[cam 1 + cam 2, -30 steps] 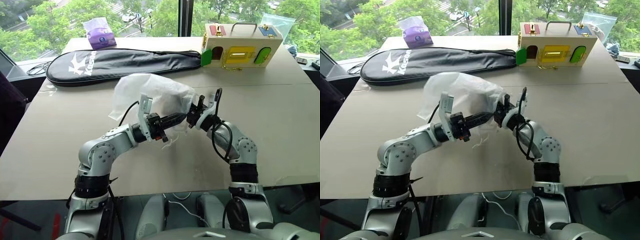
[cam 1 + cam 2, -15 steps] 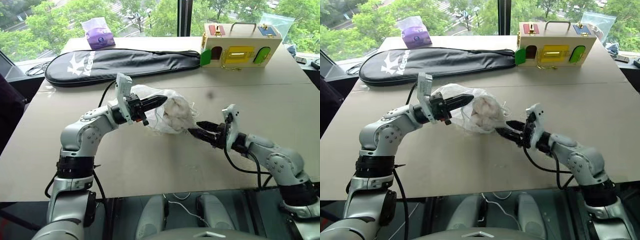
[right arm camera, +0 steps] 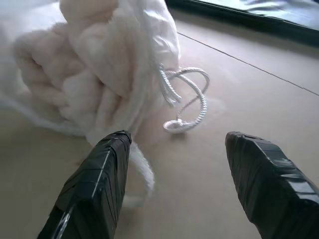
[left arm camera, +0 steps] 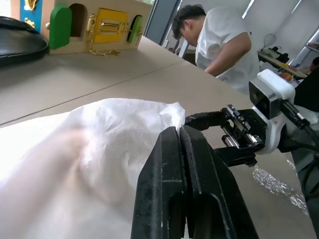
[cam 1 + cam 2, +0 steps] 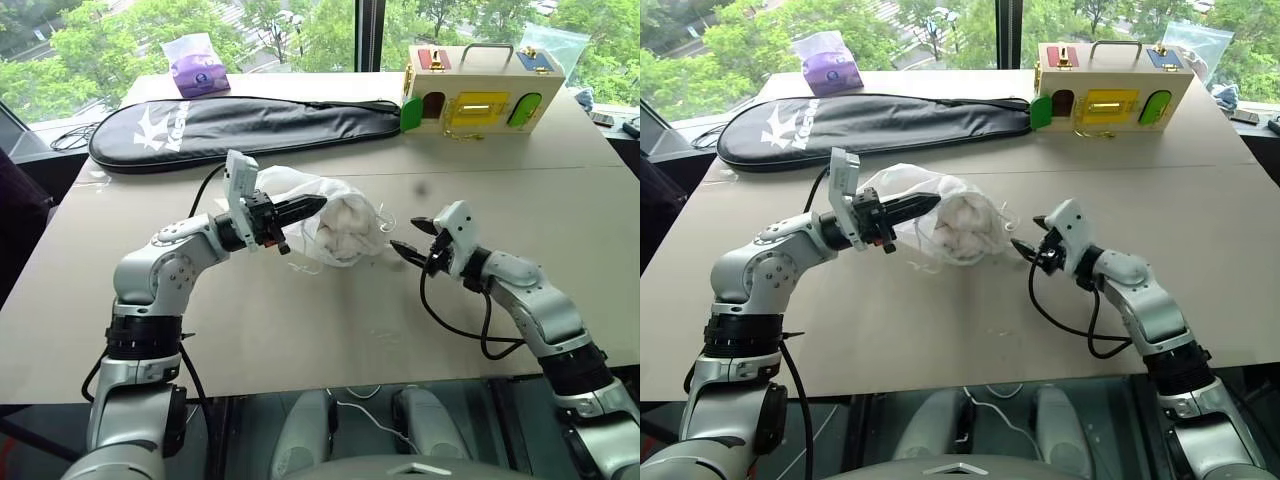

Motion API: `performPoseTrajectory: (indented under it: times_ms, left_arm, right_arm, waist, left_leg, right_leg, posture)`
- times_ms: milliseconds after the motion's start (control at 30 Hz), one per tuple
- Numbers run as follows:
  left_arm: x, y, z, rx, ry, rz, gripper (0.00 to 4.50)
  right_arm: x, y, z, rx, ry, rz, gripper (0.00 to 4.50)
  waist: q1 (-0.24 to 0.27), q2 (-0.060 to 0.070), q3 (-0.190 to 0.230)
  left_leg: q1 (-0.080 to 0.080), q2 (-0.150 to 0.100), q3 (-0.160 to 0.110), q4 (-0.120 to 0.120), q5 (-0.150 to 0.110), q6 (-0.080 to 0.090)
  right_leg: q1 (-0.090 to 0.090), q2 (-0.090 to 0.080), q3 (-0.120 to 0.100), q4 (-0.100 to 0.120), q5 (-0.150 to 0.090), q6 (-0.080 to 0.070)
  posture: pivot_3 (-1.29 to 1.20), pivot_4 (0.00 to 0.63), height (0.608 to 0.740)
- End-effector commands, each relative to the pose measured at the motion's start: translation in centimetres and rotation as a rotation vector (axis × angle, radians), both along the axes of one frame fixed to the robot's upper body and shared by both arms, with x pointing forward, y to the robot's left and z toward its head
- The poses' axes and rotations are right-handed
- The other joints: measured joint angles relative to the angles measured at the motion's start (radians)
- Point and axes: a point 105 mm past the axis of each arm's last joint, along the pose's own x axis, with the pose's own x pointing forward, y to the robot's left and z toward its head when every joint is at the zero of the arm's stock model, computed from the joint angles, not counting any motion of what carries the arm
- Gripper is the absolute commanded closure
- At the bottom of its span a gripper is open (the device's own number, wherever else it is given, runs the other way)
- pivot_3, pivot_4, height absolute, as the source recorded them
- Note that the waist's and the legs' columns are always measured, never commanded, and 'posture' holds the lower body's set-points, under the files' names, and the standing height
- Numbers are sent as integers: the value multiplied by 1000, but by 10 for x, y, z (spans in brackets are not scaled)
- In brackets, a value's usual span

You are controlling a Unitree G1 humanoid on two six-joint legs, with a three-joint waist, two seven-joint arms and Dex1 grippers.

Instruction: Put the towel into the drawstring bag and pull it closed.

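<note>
Beige tabletop [image 5: 560, 250] by the window carries the drawstring bag [image 5: 335, 215], lowered from mid-air, the towel [image 3: 75, 74] bunched inside. Left gripper [image 5: 305, 208] stays pinched shut, seemingly on bag fabric. Right gripper [image 5: 412, 238] has let go and stands spread beside the cord loops [image 3: 187, 94]; closing remains.

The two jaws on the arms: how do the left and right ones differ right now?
The left gripper has its jaws pressed shut, while the right gripper has its jaws spread apart. The left one reaches over the drawstring bag; the right one sits beside it, near the cord, holding nothing. Both are black, two-fingered, and point toward the bag from opposite sides.
</note>
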Motion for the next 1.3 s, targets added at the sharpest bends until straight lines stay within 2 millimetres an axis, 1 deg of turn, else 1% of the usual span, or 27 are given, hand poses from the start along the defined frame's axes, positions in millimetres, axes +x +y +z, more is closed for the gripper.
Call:
performPoseTrajectory:
  times_ms: [33,133,233,300,400,433,467,533,567,667,767,867,1000,1067,1133,1200,1267,1300]
  left_arm:
    - [-5,-4,4,18,-44,-18,4500]
    - [-6,-7,5,3,-43,-20,4500]
    - [-6,-8,6,1,-43,-22,4500]
    - [-7,-6,5,1,-41,-21,4500]
    - [-8,-5,2,3,-36,-21,4500]
    - [-8,-5,2,3,-34,-22,4500]
    - [-8,-6,1,2,-33,-23,4500]
    - [-9,-7,0,2,-32,-25,4500]
    - [-9,-7,0,3,-31,-27,4500]
    - [-11,-11,-1,3,-29,-43,4500]
    - [-14,-22,-1,-10,-32,-98,4500]
    - [-17,-34,-2,-6,-41,-155,4500]
    - [-18,-40,-2,-14,-41,-192,4500]
    - [-17,-41,0,-32,-50,-200,4500]
    - [-14,-39,4,-60,-57,-182,4500]
    - [-9,-34,8,-73,-64,-154,4500]
    - [-7,-29,8,-70,-69,-131,4500]
    - [-5,-25,6,-62,-69,-113,4500]
  right_arm:
    - [-11,18,-4,-75,-34,101,1273]
    - [-7,35,-5,-71,-37,108,1273]
    - [5,41,-11,-106,-56,70,1273]
    - [11,42,-9,-83,-59,45,1273]
    - [14,45,-5,-78,-82,46,2058]
    - [14,46,-5,-96,-97,51,2572]
    - [14,46,-5,-104,-107,53,2992]
    - [14,49,1,-70,-116,51,4051]
    - [14,51,4,-62,-125,54,4438]
    - [14,57,13,-38,-155,68,4438]
    - [14,78,34,51,-195,106,4438]
    - [20,94,45,110,-217,118,4438]
    - [31,111,50,169,-204,130,4438]
    - [43,126,41,174,-149,119,4438]
    - [56,129,32,164,-123,58,4438]
    - [66,121,31,193,-114,-7,4438]
    - [64,116,33,234,-91,-3,3796]
    - [60,109,33,238,-101,3,3573]
  waist:
    - [0,0,0]
    - [-1,0,0]
    - [-2,0,0]
    - [-2,0,0]
    - [-1,0,0]
    - [-1,0,0]
    - [-1,0,0]
    - [-1,0,0]
    - [-2,0,0]
    - [-3,0,0]
    - [-4,0,0]
    - [-4,0,0]
    - [-4,0,0]
    - [-7,0,0]
    - [-8,0,0]
    - [-8,0,0]
    - [-8,0,0]
    - [-8,0,0]
  left_leg:
    - [0,0,0,0,0,0]
    - [0,0,0,0,0,0]
    - [1,0,0,1,0,0]
    - [1,-1,1,1,0,0]
    - [1,-1,0,1,0,0]
    - [1,-1,0,1,0,0]
    - [1,-1,0,1,0,-1]
    - [1,-1,0,1,0,-1]
    - [1,-1,0,0,0,-1]
    - [1,-1,0,1,0,0]
    - [1,-1,0,1,0,0]
    - [2,-1,0,1,0,-1]
    - [2,-1,0,1,1,-2]
    - [2,-1,0,1,1,-2]
    - [2,-2,1,1,1,-2]
    - [3,-1,0,1,2,-3]
    - [2,-1,0,0,4,-6]
    - [1,-1,0,0,4,-6]
  right_leg:
    - [0,0,0,0,0,0]
    - [0,0,0,0,0,0]
    - [0,0,0,1,0,0]
    - [0,0,1,2,0,0]
    - [0,0,0,2,0,0]
    - [0,0,0,2,0,0]
    - [0,0,0,2,0,0]
    - [0,0,0,2,0,0]
    - [0,0,0,2,0,0]
    - [0,0,0,3,0,0]
    - [0,0,0,4,0,0]
    - [-1,0,1,6,0,0]
    - [-1,0,0,7,0,0]
    - [-1,0,1,7,0,0]
    - [-1,0,1,8,0,0]
    - [-1,0,1,8,0,-1]
    - [-2,0,0,8,0,-1]
    - [-3,0,1,8,0,-1]
  posture:
    - [0,150,740]
    - [0,150,740]
    - [0,150,740]
    - [0,150,740]
    - [0,150,740]
    - [0,150,740]
    - [0,150,740]
    - [0,150,740]
    - [0,150,740]
    - [0,150,740]
    - [0,150,740]
    - [0,150,740]
    - [0,150,740]
    - [0,150,740]
    - [0,150,740]
    - [0,150,740]
    - [0,150,740]
    - [0,150,740]
